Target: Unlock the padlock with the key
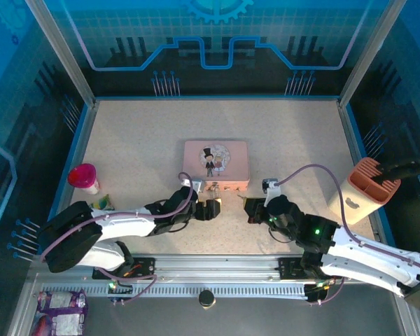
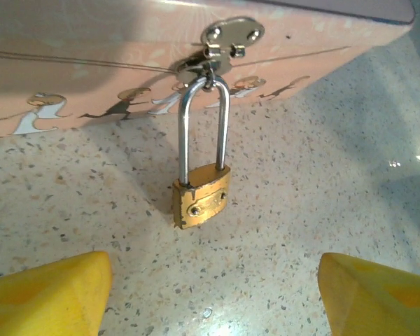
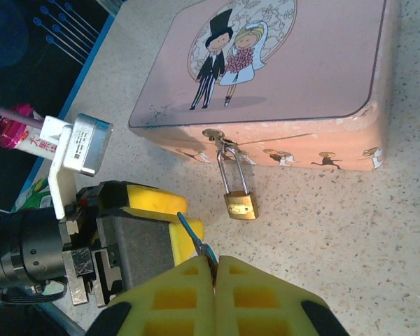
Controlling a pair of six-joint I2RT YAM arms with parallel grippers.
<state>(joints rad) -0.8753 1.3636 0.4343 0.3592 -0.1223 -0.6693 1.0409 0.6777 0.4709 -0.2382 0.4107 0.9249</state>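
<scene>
No readable text, red characters on the pink-capped bottle (image 3: 42, 145) — too blurred

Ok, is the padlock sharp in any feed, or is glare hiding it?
Left wrist: the small brass padlock with its silver shackle is crisp, glare sits on the speckled table to its right. Right wrist: sharp, smaller. Top external: tiny, detail lost.

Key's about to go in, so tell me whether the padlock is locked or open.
Locked: both legs of the shackle sit in the padlock body, looped through the latch of the pink box.

Lab cell, aluminium frame (image 1: 61, 52), blue panels (image 1: 280, 28)
</scene>
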